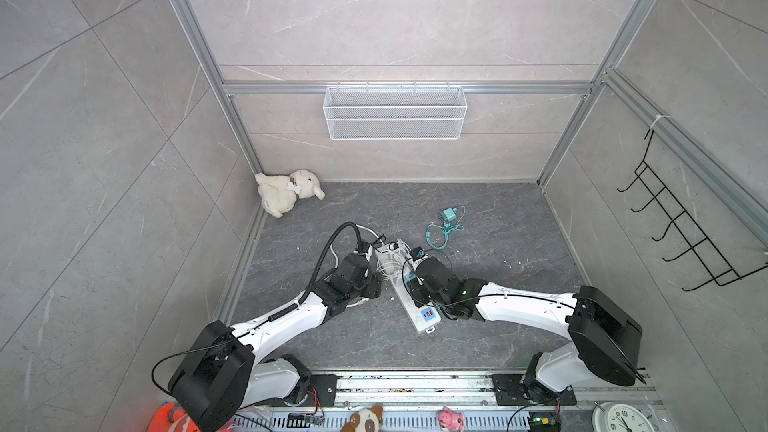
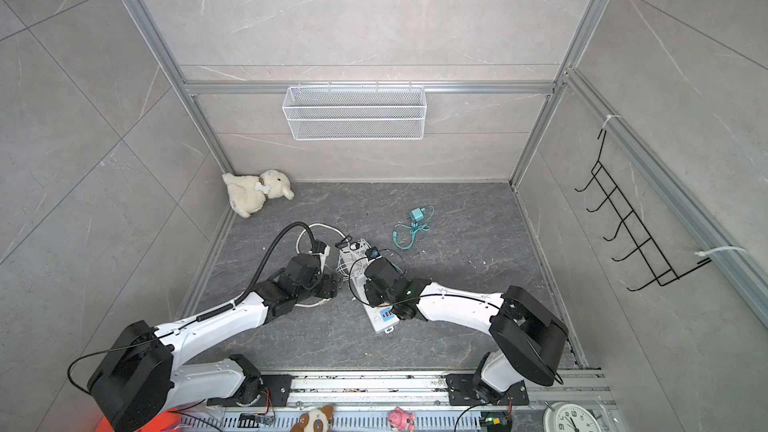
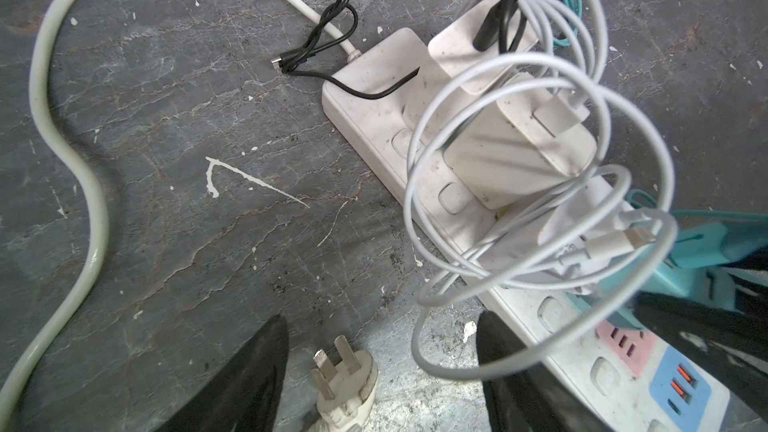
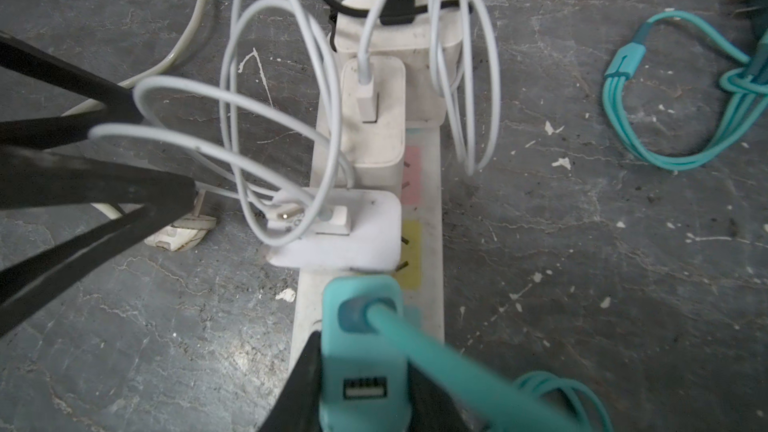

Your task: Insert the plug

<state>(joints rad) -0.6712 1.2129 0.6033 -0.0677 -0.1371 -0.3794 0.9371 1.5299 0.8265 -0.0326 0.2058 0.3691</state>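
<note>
Where both arms are reaching: the dark stone-patterned bench (image 1: 498,284) is carrying everything.
Plush dog (image 1: 286,193): is lying in the far left corner, well apart from the work.
Power strip (image 1: 420,323): is lying slantwise near the bench's middle, its blue USB end pointing toward the arm bases.
Right hand (image 4: 363,380): is clamping a teal charger (image 4: 361,326) from both sides.
Left hand (image 3: 382,326): is hovering just beside the strip, fingers spread, gripping nothing.
White chargers (image 4: 374,126): are sitting in the strip's far sockets, with pale cables (image 3: 498,76) looping over them.
Teal charger: is standing over the strip, just beside the nearest white charger; whether its prongs are seated cannot be told.
Three-pin plug (image 3: 345,384): is lying on the bench between the left hand's fingers, touching neither.
</note>
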